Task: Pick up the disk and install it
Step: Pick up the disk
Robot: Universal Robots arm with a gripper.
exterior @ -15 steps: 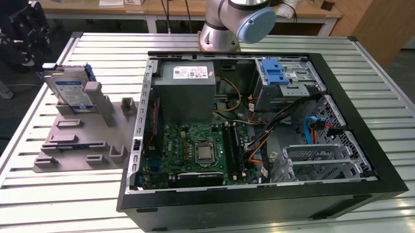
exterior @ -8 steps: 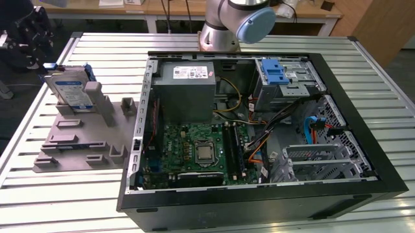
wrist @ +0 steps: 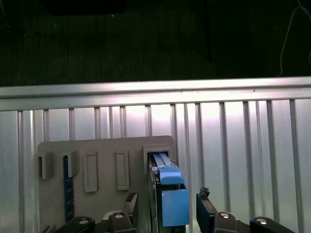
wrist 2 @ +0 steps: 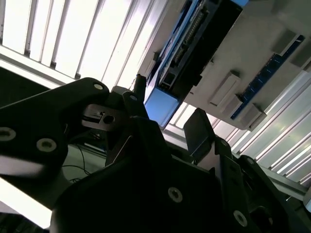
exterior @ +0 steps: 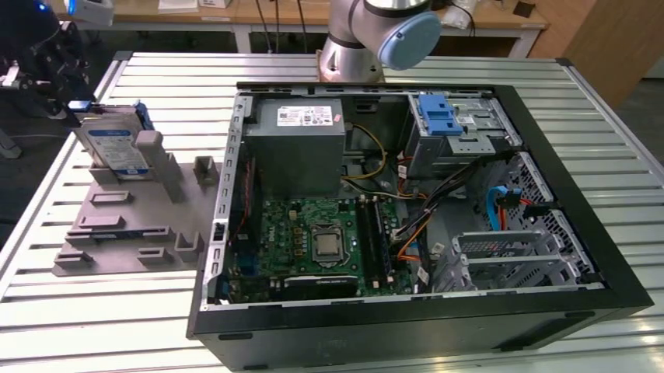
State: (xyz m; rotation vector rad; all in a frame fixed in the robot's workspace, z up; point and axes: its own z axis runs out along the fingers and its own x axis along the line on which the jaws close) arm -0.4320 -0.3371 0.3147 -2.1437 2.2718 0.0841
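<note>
Black pincer [wrist: 167, 196] hangs wide open, fingers [wrist: 206, 213] straddling the flat silver disk [wrist: 172, 199] in its blue plastic carrier, gripping nothing. In the exterior view, the disk stands upright in the grey plastic holder [exterior: 124, 233], nine o'clock of the open black computer case [exterior: 415, 320].

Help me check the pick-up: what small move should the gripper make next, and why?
Probably close the gripper on the disk: in the first wrist view its fingers stand apart on either side of it, and it stands upright in the grey holder.
</note>
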